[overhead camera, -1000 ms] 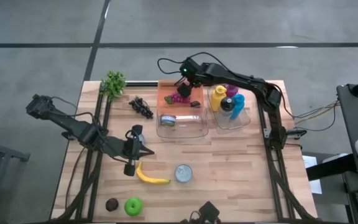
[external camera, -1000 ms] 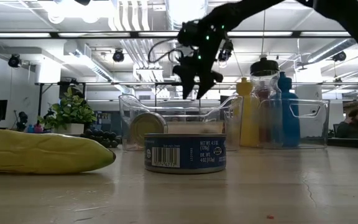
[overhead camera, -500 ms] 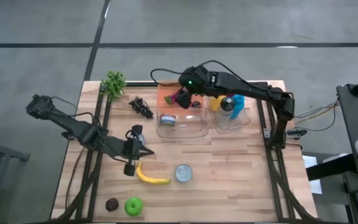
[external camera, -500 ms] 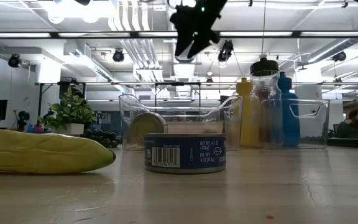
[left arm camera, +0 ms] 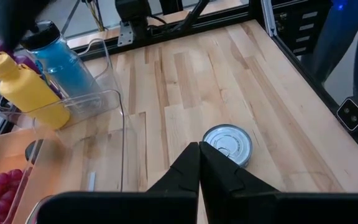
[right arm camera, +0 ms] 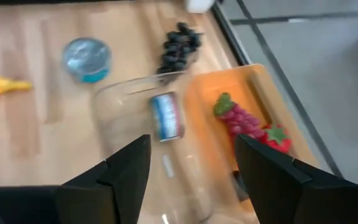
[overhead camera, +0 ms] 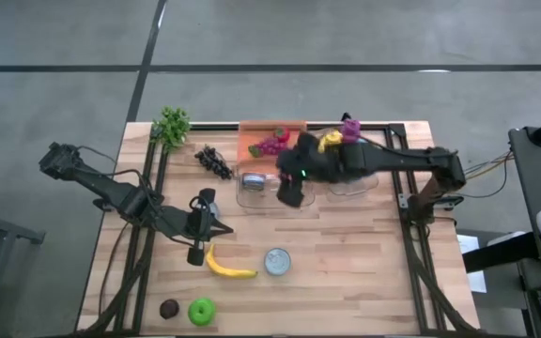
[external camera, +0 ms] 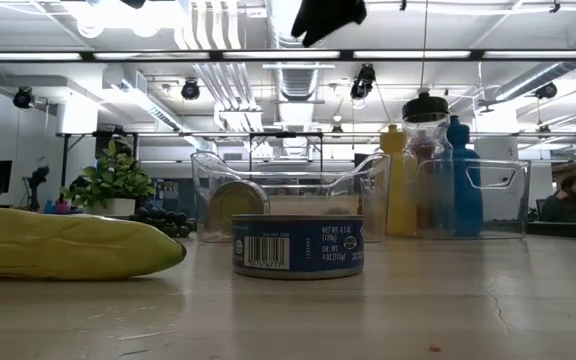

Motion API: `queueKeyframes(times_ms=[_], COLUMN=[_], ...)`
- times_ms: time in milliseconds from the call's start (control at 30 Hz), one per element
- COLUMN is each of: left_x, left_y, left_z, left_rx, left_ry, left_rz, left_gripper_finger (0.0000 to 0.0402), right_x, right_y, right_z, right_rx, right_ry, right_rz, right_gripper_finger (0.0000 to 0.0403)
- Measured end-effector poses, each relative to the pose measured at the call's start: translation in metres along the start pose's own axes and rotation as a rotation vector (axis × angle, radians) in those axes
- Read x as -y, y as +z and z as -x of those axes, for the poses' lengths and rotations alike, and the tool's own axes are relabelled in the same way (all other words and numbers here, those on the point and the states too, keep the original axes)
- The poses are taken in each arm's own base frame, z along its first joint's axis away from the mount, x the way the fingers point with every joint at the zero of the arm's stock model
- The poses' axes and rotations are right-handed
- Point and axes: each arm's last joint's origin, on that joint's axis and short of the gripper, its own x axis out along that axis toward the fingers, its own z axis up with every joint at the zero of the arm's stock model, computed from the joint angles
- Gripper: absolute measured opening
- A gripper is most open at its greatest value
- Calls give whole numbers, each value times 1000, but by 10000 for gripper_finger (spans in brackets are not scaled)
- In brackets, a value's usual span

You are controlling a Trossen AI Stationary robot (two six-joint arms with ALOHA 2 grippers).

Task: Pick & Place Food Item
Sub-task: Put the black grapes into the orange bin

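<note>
Can [overhead camera: 253,181] on its side inside clear bin [overhead camera: 299,199] on bench [overhead camera: 364,253]; right gripper [right arm camera: 191,163] fingers apart, empty, above bin; left gripper [left arm camera: 199,163] fingers closed, empty, near banana [overhead camera: 227,266]; risk: descending fingers strike bin wall, shoving it.

The left arm reaches from the table's left edge toward the middle, high over the wood, and the left gripper [overhead camera: 198,246] has its fingers [left arm camera: 188,171] pressed together, holding nothing. The right arm stretches from the right side across the far half, high above the table. The right gripper [overhead camera: 289,192] has its fingers [right arm camera: 126,168] apart and empty.
</note>
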Motion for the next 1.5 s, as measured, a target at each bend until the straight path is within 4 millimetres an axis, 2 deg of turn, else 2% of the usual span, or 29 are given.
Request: queueKeyframes(times_ms=[333,533,800,1100,1300,1500], left_x=[0,0,-1,-15,-42,-87], left_y=[0,-1,-5,-20,-36,-51], left_z=[0,0,0,2,0,0], left_rx=[-3,-6,-43,-171,-305,-398], left_ry=[0,0,28,236,401,591], left_rz=[24,31,112,321,480,643], left_gripper_finger=[8,8,8,8,7,3], right_x=[-84,-114,-133,-142,-143,-144], right_y=[-43,-59,-75,-87,-97,-102], right_z=[21,23,27,18,10,5], right_rx=[37,105,115,139,114,119], right_ry=[-7,59,101,123,112,111], right_rz=[142,155,147,139,159,156], right_gripper_finger=[224,224,224,224,224,224])
